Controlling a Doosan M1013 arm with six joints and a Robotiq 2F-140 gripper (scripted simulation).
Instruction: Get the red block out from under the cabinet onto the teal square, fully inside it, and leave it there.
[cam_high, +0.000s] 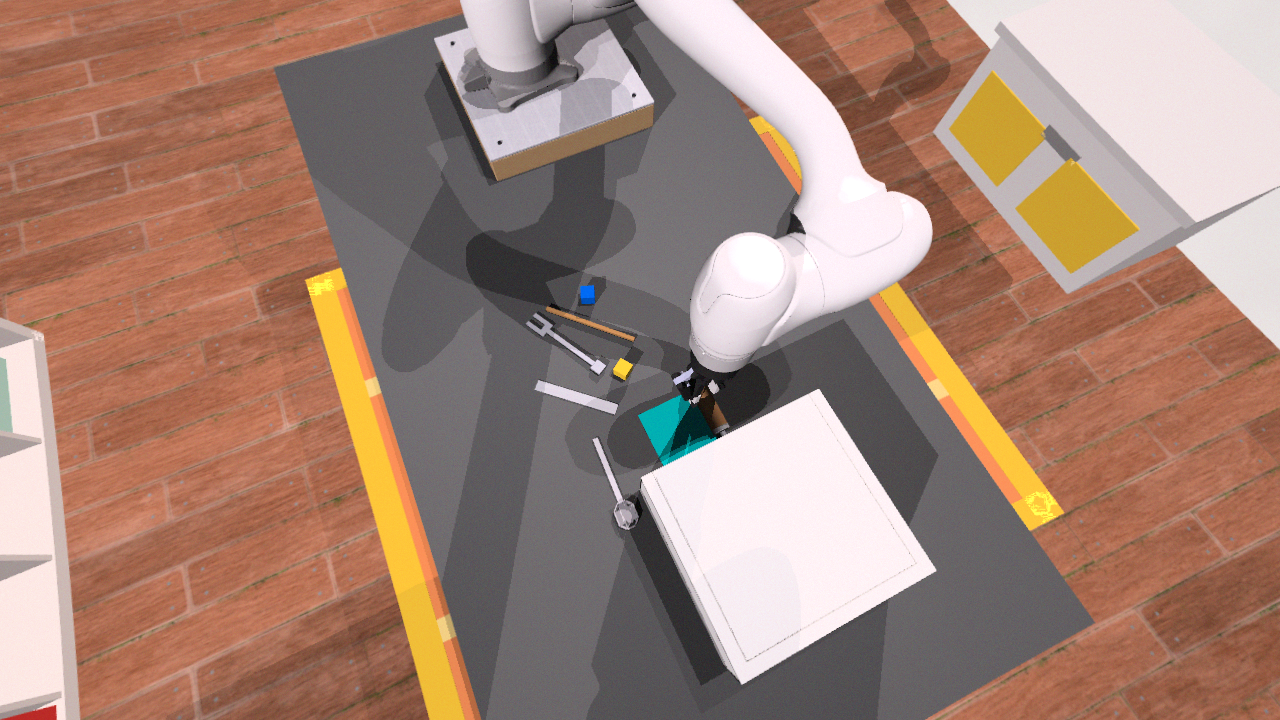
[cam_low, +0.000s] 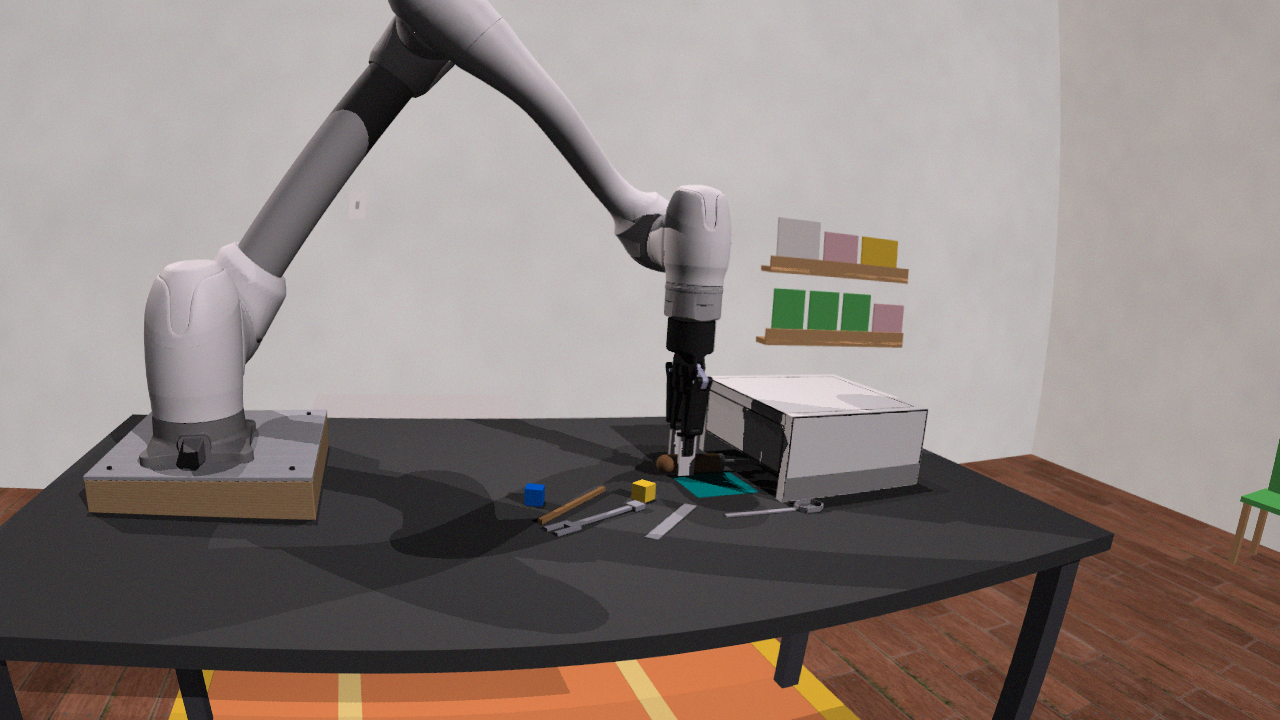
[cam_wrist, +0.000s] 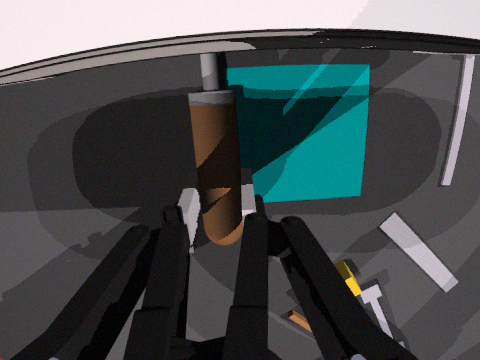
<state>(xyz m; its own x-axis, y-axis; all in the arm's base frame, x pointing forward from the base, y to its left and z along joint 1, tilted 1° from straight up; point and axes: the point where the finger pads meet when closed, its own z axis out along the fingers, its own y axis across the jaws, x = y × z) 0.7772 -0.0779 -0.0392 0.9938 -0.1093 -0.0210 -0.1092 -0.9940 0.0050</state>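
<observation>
My gripper (cam_high: 698, 389) (cam_low: 684, 461) (cam_wrist: 222, 185) stands upright on the black table, just in front of the white cabinet (cam_high: 778, 519) (cam_low: 841, 429). It is shut on the brown wooden handle (cam_high: 713, 413) (cam_wrist: 214, 160) of a tool that lies flat. The tool's grey metal shaft (cam_wrist: 210, 71) points under the cabinet. The teal square (cam_high: 666, 428) (cam_low: 711, 486) (cam_wrist: 320, 134) lies right beside the handle, wholly in front of the cabinet's front edge. The red block shows in no view.
Left of the square lie a yellow cube (cam_high: 622, 367) (cam_low: 643, 489), a blue cube (cam_high: 587, 294) (cam_low: 534, 494), a wooden stick (cam_high: 590, 324), a forked metal tool (cam_high: 563, 343) and a flat grey bar (cam_high: 575, 397) (cam_wrist: 419, 251). A long-handled metal tool (cam_high: 613, 483) (cam_low: 769, 510) lies by the cabinet's corner.
</observation>
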